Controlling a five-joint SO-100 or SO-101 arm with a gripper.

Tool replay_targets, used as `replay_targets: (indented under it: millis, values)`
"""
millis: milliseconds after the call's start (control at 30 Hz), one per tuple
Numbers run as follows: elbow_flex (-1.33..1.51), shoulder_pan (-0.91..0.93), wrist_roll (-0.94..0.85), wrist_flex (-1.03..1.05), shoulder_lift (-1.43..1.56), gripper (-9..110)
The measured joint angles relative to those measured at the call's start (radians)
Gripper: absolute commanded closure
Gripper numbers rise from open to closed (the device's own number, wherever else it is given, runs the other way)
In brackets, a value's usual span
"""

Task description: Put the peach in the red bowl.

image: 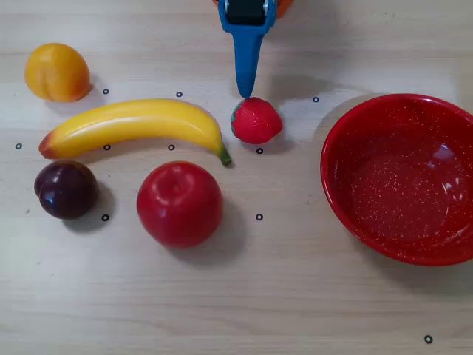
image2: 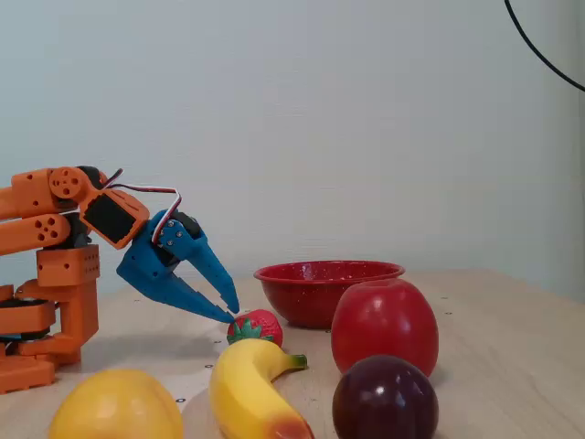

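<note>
The peach (image: 57, 72) is a small yellow-orange fruit that lies at the far left of the table in the overhead view. It shows at the bottom left of the fixed view (image2: 114, 407). The red bowl (image: 399, 185) stands empty at the right; in the fixed view (image2: 320, 293) it is behind the fruit. My blue gripper (image: 247, 92) points down from the top edge of the overhead view, well to the right of the peach. Its tips are together and hold nothing. In the fixed view the gripper (image2: 232, 315) hangs low, just beside a strawberry.
A strawberry (image: 256, 120) lies right under the gripper tip. A banana (image: 133, 122) lies between gripper and peach. A red apple (image: 179, 203) and a dark plum (image: 66, 188) sit below the banana. The orange arm base (image2: 46, 302) is at the left in the fixed view.
</note>
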Motion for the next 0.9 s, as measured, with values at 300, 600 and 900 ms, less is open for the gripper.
replay_targets:
  millis: [300, 600, 900]
  values:
    - [0.0, 0.0, 0.014, 0.0, 0.0, 101]
    - [-0.028, 0.0, 0.055, -0.002, -0.048, 101]
    - [-0.179, 0.0, 0.143, -0.002, -0.253, 101]
